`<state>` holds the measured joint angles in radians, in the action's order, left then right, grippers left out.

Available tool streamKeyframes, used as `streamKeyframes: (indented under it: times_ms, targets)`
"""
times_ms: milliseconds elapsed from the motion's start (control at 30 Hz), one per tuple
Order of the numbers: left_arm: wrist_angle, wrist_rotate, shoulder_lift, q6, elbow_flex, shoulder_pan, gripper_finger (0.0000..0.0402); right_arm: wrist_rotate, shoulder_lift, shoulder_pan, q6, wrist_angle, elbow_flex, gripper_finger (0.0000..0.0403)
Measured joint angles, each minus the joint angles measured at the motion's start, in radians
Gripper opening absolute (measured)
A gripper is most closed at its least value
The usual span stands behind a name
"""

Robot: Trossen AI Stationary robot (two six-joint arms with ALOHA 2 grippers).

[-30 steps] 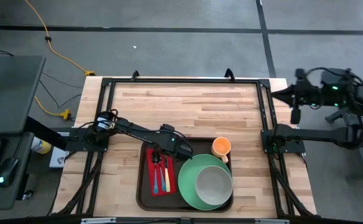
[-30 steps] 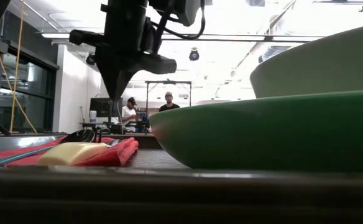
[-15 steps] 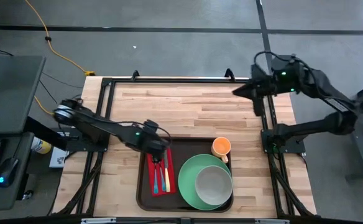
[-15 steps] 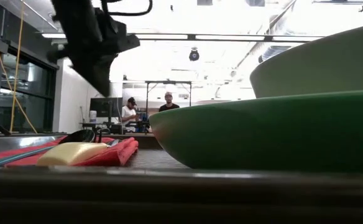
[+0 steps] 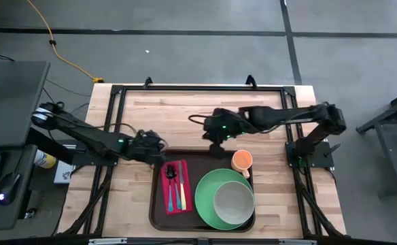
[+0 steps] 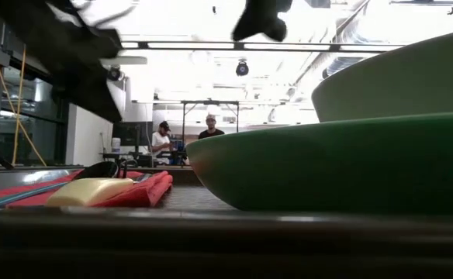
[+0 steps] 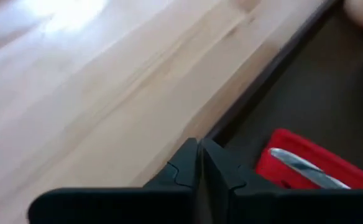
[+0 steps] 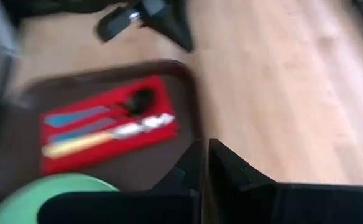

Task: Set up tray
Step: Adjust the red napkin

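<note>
The dark brown tray (image 5: pixel 198 163) lies at the table's near middle. It carries a red napkin (image 5: pixel 175 188) with cutlery, a green plate (image 5: pixel 205 197) with a pale bowl (image 5: pixel 234 202) on it, and an orange cup (image 5: pixel 242 160). My left gripper (image 5: pixel 159 146) hovers shut over the wood just beyond the tray's far left corner. The left wrist view shows its fingers (image 7: pixel 200 163) together beside the tray rim (image 7: pixel 262 81) and napkin (image 7: pixel 306 162). My right gripper (image 5: pixel 215 138) hangs shut above the tray's far edge, and its wrist view looks past it (image 8: pixel 205 163) at the napkin (image 8: pixel 104 127).
Bare wooden tabletop (image 5: pixel 205 109) spreads beyond the tray toward the far edge. A black metal frame (image 5: pixel 117 92) rims the table. A desk with a keyboard and mouse (image 5: pixel 8 184) stands off the left side. In the low view, people (image 6: pixel 164 139) stand far off in the room.
My left gripper drew back from above the napkin toward the table's left and slightly far, ending off the tray's corner. My right arm swung in fast from beyond the table's far right corner to over the tray's far edge. The things on the tray stayed put.
</note>
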<state>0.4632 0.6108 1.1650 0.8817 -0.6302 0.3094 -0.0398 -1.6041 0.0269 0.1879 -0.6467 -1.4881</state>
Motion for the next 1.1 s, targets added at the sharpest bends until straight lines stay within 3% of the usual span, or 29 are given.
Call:
streamKeyframes:
  times_ms: [133,267,400,833,1100]
  targets:
    - [-0.010,0.045,-0.158,-0.035,0.082,0.039,0.0057,0.155,-0.096,0.011,0.099,0.140,-0.003,0.0000]
    - [-0.057,0.054,-0.277,-0.091,0.131,0.061,0.0043,0.139,-0.195,0.032,0.155,0.225,-0.001,0.0000]
    - [-0.076,0.065,-0.325,-0.144,0.136,0.065,0.0028,0.194,-0.290,0.033,0.206,0.295,-0.003,0.0000]
    - [-0.103,0.079,-0.353,-0.231,0.137,0.065,0.0056,0.232,-0.460,0.026,0.242,0.409,-0.002,0.0000]
    - [-0.116,0.059,-0.352,-0.230,0.137,0.064,0.0044,0.234,-0.508,0.024,0.255,0.458,-0.003,0.0000]
